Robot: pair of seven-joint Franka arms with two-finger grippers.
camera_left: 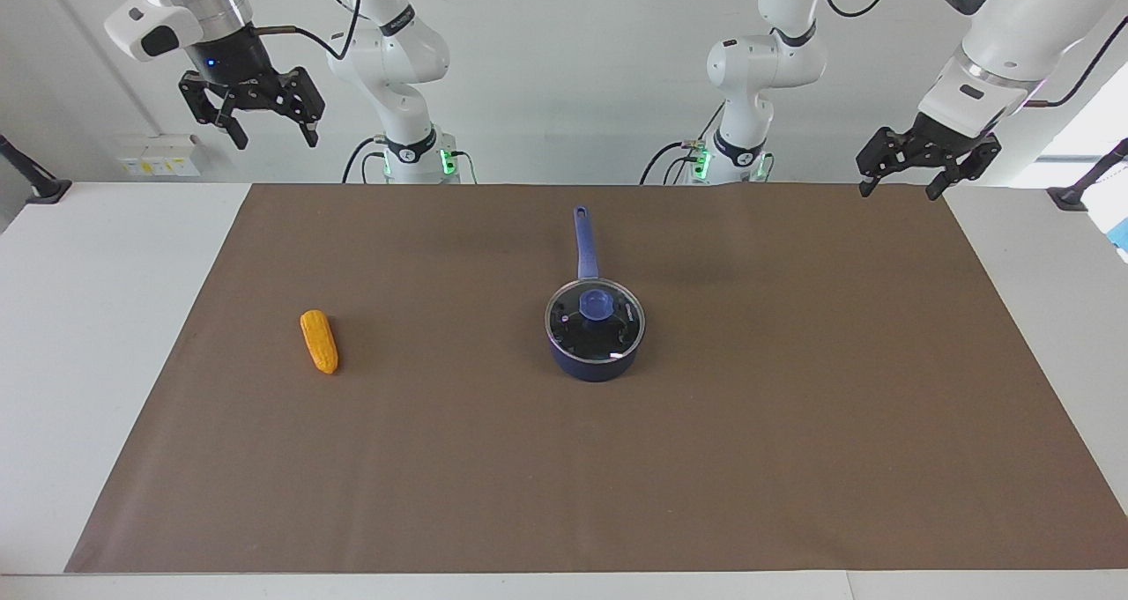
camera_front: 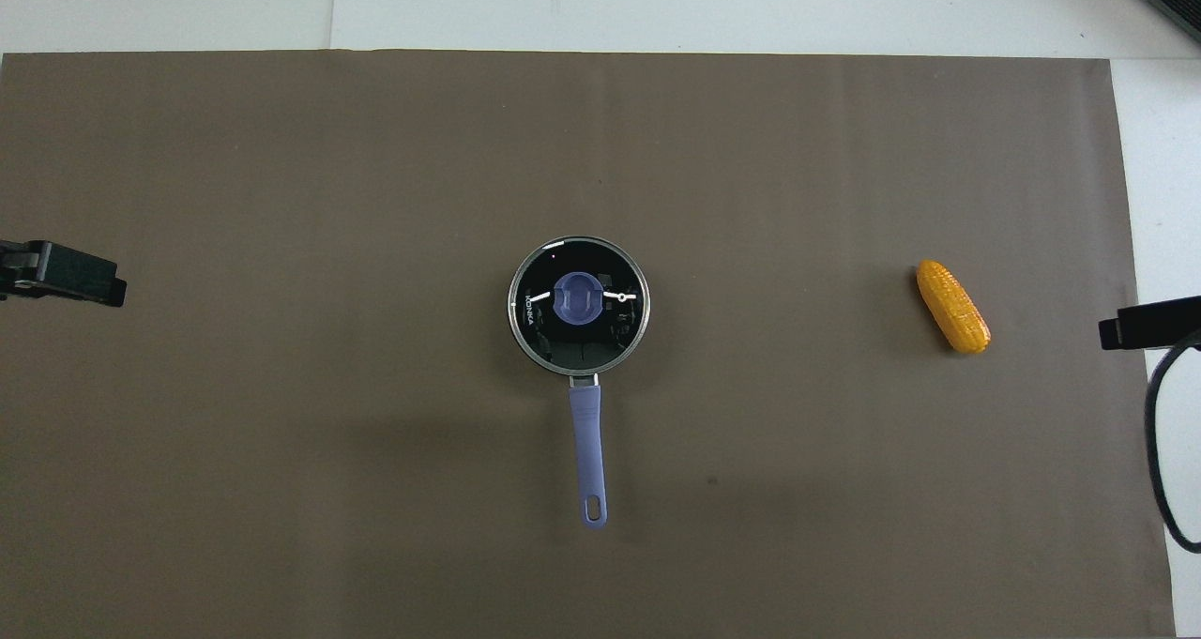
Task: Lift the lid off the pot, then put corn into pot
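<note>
Table (camera_left: 115, 336), white, overlaid by a brown mat (camera_left: 564, 459); the facing view alone shows much of both arms, their bases and the wall, while the overhead view shows only the tips of each gripper at its side edges; the overhead view alone looks straight down through the lid.

Pot (camera_left: 596, 360), dark blue, near the middle of the mat; its long handle (camera_left: 584, 240) points toward the robots; the lid (camera_left: 595, 320) sits on it, glass with a metal rim and a blue knob (camera_left: 596, 304) at the centre; through the glass only a black inside and reflections show.

Right gripper (camera_left: 271, 135), raised high over the right arm's end of the table, fingers spread apart, holding nothing, touching nothing; the arm waits.

Left gripper (camera_left: 901, 186), raised over the mat's edge at the left arm's end, fingers spread apart, holding nothing; this arm waits too.

Corn (camera_left: 319, 341), orange-yellow, lying on the mat toward the right arm's end, well apart from the pot.
</note>
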